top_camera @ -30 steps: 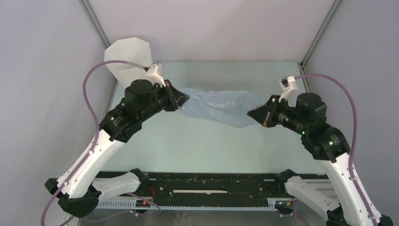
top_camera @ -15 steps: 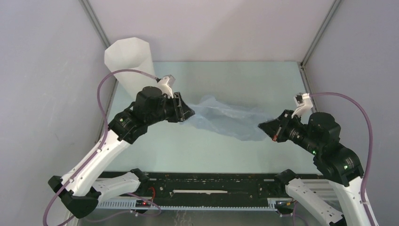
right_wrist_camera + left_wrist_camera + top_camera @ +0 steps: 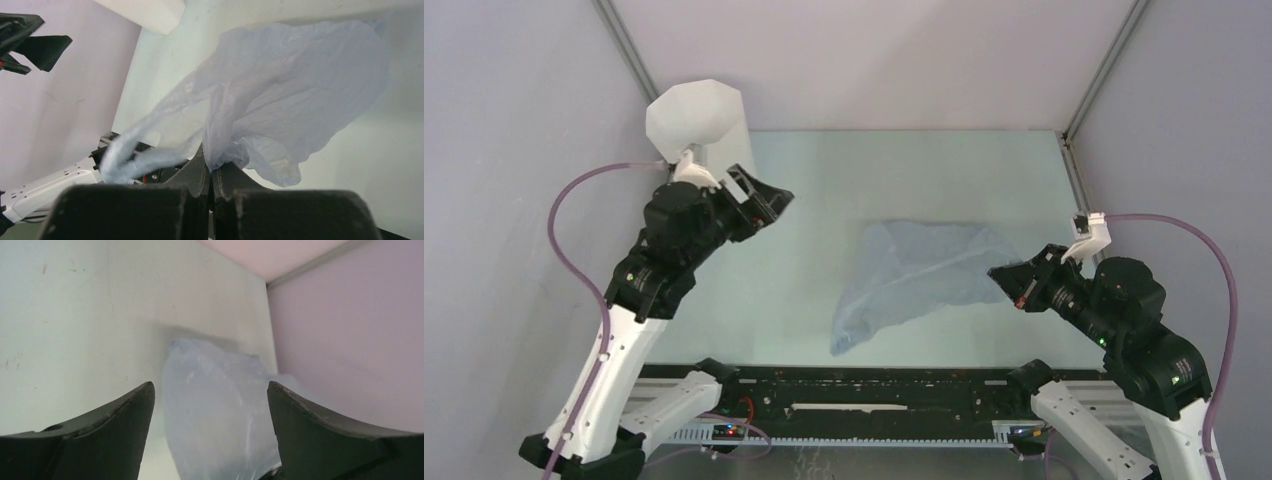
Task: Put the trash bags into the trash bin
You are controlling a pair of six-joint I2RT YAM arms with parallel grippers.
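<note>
From above, the right gripper (image 3: 1009, 284) was pinched shut on the right-hand edge of the trash bag (image 3: 919, 272). The bag trailed from it leftward and toward the near edge over the table (image 3: 844, 170). It seemed to be lifted at the held end so the film could be carried rather than dragged. The left gripper (image 3: 764, 192) hung with its jaws wide apart and nothing between them, well apart from the bag. It was just near-right of the trash bin (image 3: 694, 118), which stood in the far left corner (a sensible spot for steadying the bin or taking a second hold, in my judgement).

The left wrist view showed both dark fingers (image 3: 100, 437) spread, with the bag beyond them, untouched.

The right wrist view showed that gripper's two fingers pressed together on a gathered pleat of the bag. Whether the far end of the film rested on the table I could not tell for certain. The bag was wholly outside the bin.

Counted: one bag, one bin, two grippers, one of them loaded
</note>
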